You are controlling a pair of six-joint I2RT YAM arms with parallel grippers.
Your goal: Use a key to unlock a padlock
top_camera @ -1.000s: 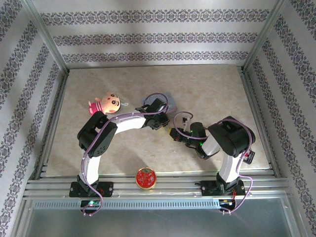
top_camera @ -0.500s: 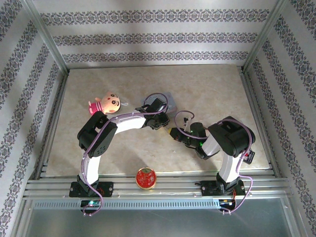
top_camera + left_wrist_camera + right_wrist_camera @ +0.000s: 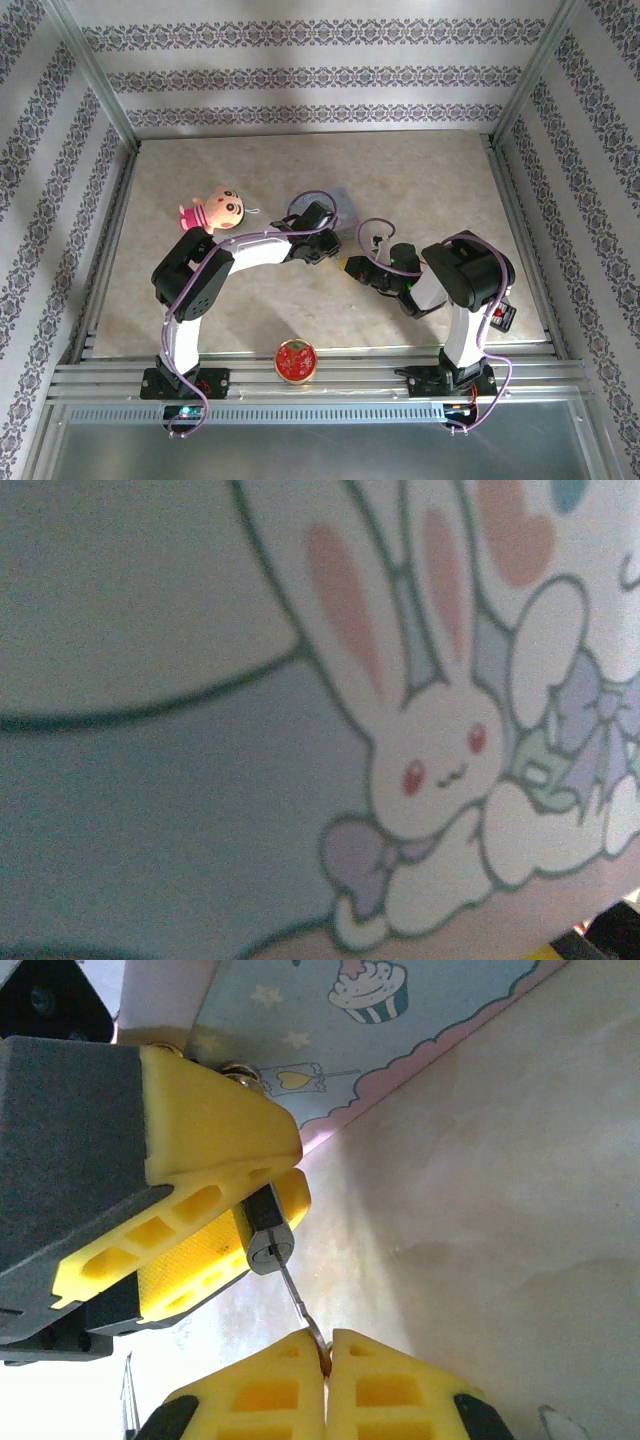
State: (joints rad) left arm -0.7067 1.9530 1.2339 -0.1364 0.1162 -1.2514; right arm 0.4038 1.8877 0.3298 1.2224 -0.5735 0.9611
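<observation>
Clamping the small silver metal padlock (image 3: 268,1242) in my left gripper (image 3: 280,1192); my right gripper (image 3: 327,1348) pinches the thin metal key (image 3: 296,1300) entering its keyway, bow hidden between my fingertips (image 3: 270,1385); shackle indistinct.

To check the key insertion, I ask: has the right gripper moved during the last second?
Hardly: the right gripper has stayed nearly in place.

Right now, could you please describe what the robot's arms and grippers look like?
The left arm and right arm have white links, black joints and looping purple cables. The left gripper and right gripper carry yellow wedge-shaped fingers with ribbed hollows on black bodies.
</observation>
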